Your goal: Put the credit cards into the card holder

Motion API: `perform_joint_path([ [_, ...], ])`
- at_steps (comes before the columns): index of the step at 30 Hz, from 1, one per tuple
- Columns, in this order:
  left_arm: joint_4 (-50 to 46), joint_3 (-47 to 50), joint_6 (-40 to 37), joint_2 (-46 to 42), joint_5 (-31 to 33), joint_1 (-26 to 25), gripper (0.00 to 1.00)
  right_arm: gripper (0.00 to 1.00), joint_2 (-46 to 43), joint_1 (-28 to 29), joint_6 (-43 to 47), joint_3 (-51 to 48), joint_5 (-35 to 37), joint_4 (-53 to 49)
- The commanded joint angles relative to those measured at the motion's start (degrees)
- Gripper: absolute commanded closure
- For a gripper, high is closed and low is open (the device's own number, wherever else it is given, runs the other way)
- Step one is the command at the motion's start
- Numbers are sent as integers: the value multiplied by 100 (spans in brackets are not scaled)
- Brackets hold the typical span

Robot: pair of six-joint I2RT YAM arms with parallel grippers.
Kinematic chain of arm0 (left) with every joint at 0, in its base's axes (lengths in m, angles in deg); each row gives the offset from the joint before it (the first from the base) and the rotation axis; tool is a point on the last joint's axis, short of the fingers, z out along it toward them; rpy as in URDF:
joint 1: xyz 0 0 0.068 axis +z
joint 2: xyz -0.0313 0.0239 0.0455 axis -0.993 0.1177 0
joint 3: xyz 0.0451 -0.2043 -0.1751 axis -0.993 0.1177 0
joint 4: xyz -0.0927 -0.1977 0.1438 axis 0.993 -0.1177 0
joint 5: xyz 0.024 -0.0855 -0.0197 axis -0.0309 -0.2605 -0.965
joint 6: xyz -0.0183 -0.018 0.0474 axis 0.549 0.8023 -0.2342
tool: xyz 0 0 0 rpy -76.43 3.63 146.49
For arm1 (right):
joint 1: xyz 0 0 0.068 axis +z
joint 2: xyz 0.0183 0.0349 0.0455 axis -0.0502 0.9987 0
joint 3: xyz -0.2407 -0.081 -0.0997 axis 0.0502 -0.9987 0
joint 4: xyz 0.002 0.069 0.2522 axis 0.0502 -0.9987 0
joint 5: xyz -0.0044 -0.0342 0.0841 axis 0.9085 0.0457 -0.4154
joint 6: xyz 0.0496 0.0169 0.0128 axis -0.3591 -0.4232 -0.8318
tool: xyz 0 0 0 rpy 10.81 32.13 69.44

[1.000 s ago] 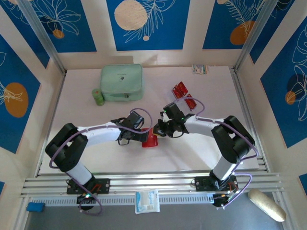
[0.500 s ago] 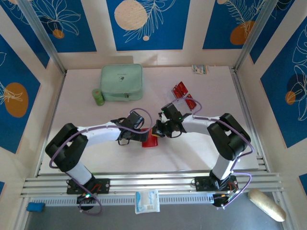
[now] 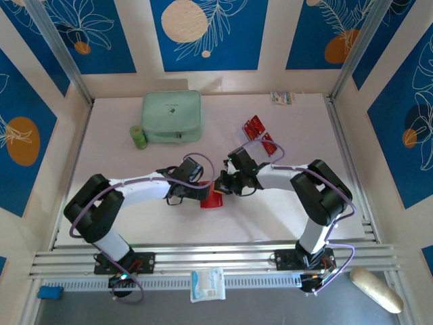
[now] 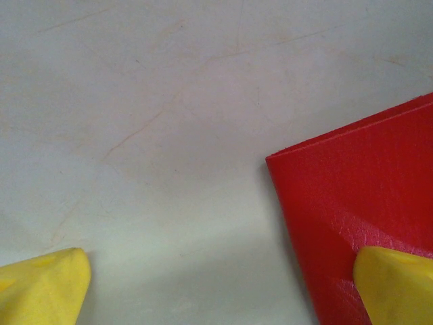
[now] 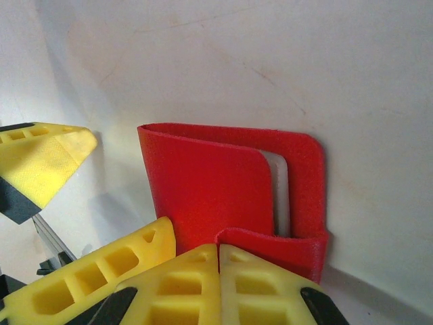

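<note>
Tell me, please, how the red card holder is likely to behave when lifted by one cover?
Probably floppy: the card holder bends at its cover at the shut right tool. Likely light, since it looks thin. Its grained surface may resist slipping.

The right pincer (image 3: 220, 185) has edged slightly left at the card holder (image 3: 212, 200).

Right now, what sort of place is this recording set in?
Probably a purpose-built robot test booth: blue leaf-print wall panels box in a pale table, aluminium rails run along its near edge, with props like a mint-green case.
</note>
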Motion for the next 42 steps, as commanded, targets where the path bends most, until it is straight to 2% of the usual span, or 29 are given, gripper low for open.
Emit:
perform_joint_path([
  [1,-442,210,-12,145,134,-44,0,100,229,96,-53,-267,97,-329],
  [13,-464,186,-28,110,118,-48,0,100,324,109,-198,-387,279,-559],
  [28,-538,88,-21,5,79,-44,0,100,616,553,291,185,1346,-2181],
  [42,-548,120,-5,-34,54,-44,0,100,1010,812,87,-137,1336,-2019],
])
